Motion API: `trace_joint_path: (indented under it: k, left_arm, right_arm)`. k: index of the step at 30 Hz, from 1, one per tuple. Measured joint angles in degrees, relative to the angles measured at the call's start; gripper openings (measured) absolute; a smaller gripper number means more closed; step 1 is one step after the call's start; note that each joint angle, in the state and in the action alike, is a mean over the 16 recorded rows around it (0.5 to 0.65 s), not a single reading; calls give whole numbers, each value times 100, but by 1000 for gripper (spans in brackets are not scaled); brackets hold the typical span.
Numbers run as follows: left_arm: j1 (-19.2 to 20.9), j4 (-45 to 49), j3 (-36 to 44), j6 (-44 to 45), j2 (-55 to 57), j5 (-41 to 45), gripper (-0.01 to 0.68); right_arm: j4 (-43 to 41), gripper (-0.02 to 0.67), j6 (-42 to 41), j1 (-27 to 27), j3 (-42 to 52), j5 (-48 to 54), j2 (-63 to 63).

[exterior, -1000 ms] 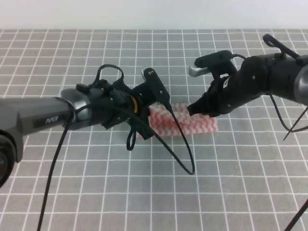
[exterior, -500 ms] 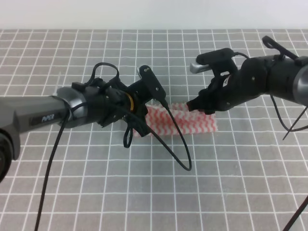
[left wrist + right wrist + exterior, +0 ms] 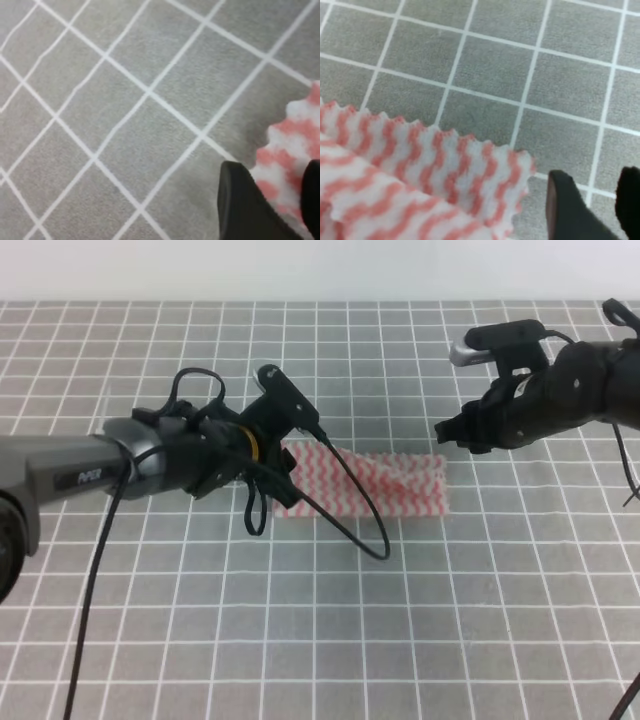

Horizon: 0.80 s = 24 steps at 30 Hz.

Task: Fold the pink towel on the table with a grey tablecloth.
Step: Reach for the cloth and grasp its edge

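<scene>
The pink towel [image 3: 390, 485] lies folded into a long strip on the table with a grey tablecloth [image 3: 300, 640]. My left gripper [image 3: 282, 480] hovers at the strip's left end. In the left wrist view its fingers [image 3: 240, 200] stand slightly apart over the towel's pinked edge [image 3: 295, 140], holding nothing. My right gripper [image 3: 447, 430] is just above and to the right of the towel's far right corner. In the right wrist view the right gripper [image 3: 594, 175] is open and empty beside the towel's corner [image 3: 420, 165].
A black cable loop [image 3: 350, 510] from the left arm hangs across the towel's left half. The gridded grey cloth [image 3: 495, 75] extends on all sides, with a white wall beyond its far edge.
Both grippers have drawn away from the towel, the left one leftward and the right one to the right and back. The towel now lies flat and more of it shows.
</scene>
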Motion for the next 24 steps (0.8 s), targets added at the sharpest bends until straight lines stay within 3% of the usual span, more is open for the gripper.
trace_joint_path:
  k: [10,24]
  left_arm:
    - [80,1,-129,-277,116,-10,249]
    - [85,3,-146,-346,169,52,251]
  right_arm:
    - [196,188,-202,-39,-223,521,-172]
    - [1798,23,-2045,283,-548,1546,-135]
